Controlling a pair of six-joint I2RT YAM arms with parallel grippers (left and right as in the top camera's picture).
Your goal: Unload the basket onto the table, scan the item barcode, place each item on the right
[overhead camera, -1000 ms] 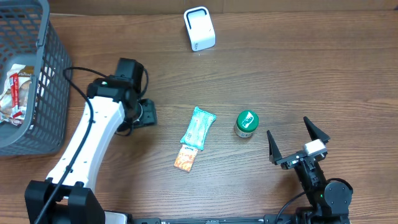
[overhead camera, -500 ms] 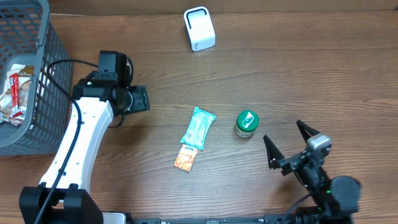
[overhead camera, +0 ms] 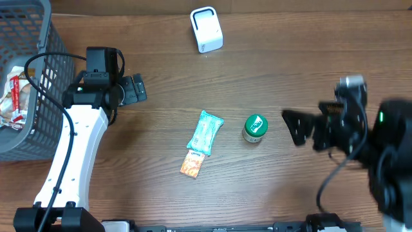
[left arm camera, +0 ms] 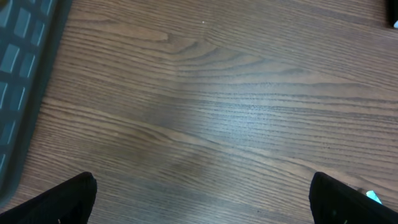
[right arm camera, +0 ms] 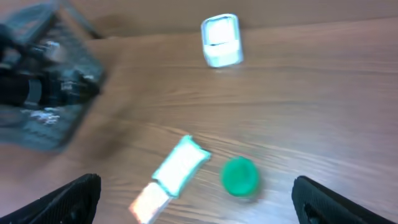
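Observation:
A white barcode scanner point(overhead camera: 206, 29) stands at the table's back, blurred in the right wrist view as scanner point(right arm camera: 221, 40). Mid-table lie a teal packet point(overhead camera: 205, 132), a small orange packet point(overhead camera: 192, 165) and a green-lidded jar point(overhead camera: 255, 127). My left gripper point(overhead camera: 134, 90) hangs open over bare wood to the left of them, holding nothing point(left arm camera: 202, 202). My right gripper point(overhead camera: 299, 127) is open just right of the jar, empty, and looks across the jar point(right arm camera: 240, 176) and teal packet point(right arm camera: 181, 165).
A grey plastic basket point(overhead camera: 38, 96) with snack packets point(overhead camera: 16, 96) inside fills the left edge, close behind the left arm; its wall shows as basket point(left arm camera: 18, 74) in the left wrist view. Bare wood lies between the scanner and the items.
The left arm swung up and left toward the basket, and its jaws opened wide. The right arm rose from the front edge and moved up beside the jar, staying open.

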